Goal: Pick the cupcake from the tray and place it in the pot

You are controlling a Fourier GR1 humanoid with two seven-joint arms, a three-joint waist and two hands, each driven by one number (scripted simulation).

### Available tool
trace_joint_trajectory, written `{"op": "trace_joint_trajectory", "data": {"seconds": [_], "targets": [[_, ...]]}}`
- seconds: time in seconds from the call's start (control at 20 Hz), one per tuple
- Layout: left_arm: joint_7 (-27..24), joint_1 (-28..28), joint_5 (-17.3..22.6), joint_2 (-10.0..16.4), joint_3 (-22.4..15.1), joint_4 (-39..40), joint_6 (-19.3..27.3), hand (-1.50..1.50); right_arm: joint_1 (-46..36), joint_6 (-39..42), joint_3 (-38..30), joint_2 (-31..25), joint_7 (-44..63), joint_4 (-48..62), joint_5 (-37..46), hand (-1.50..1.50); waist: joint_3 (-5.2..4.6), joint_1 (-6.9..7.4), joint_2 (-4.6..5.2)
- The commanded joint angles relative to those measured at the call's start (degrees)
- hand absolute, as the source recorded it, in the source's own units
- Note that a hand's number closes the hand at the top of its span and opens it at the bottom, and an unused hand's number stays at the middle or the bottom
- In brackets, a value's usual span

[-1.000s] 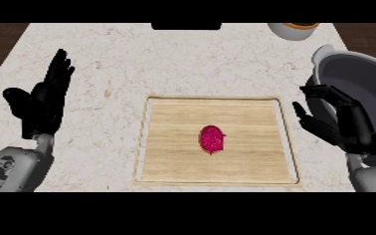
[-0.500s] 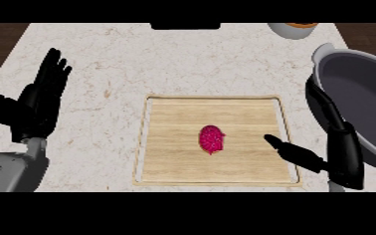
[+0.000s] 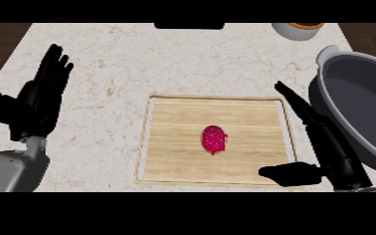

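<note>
At the left edge of the frame you see the left hand (image 3: 40, 104), fingers straight and pointing up, holding nothing. It sits over the pale counter (image 3: 183, 59), well apart from the tray.

The wooden tray (image 3: 176, 122) fills the lower middle of the frame. The pink cupcake (image 3: 214, 139) lies on its board, at about the tray's centre, with nothing touching it.

To the right of the cupcake you find the right hand (image 3: 336, 157), released and empty. Its fingers (image 3: 297, 104) stretch straight toward the upper left along the tray's right rim. Its thumb (image 3: 290, 173) points left over the tray's lower right corner. The cupcake lies outside the space between fingers and thumb, well clear of each, up and to the left of the thumb.

At the right edge the grey pot (image 3: 351, 87) stands just beside the tray, behind the right hand. A small bowl (image 3: 297, 30) with an orange filling sits at the upper right.
</note>
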Motion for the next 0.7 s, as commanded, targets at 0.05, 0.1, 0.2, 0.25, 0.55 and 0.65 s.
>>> {"op": "trace_joint_trajectory", "data": {"seconds": [0.05, 0.1, 0.2, 0.25, 0.55, 0.65], "targets": [[1.66, -3.89, -0.63, -0.83, 0.09, 1.81, 0.45, 0.00, -10.08, 12.00, 5.72, -0.18, 17.22, -0.12, 0.68, -1.50, 0.07, 0.32, 0.36], [1.41, -2.21, -0.69, 0.39, 0.33, 0.03, -0.30, 0.00, -12.62, 12.26, 8.54, 2.93, 21.39, 1.46, 2.59, -1.50, 0.04, 1.45, 0.26], [-0.11, -0.91, -0.07, -1.74, 0.34, 1.26, -0.54, 0.00, -15.76, 16.49, 9.11, 5.01, 27.07, 1.68, 0.43, -1.50, 0.11, 0.63, 0.23], [0.41, -0.96, -0.29, -0.31, 1.90, 0.58, -0.46, 0.00, -15.39, 17.91, 9.36, 5.34, 29.75, 0.06, -0.10, -1.50, 0.16, 0.15, 0.09], [1.33, 0.08, -2.79, -2.99, 2.04, -0.97, -1.26, 0.00, -20.08, 18.43, 10.64, 19.88, 31.93, 9.26, 5.22, -1.50, 0.27, -0.41, 0.15], [1.10, 2.39, -2.94, -3.37, 2.43, -2.46, -2.48, 0.00, -20.27, 20.40, 9.68, 21.39, 36.77, 5.76, 5.86, -1.50, 0.27, -0.50, 0.07]]}}
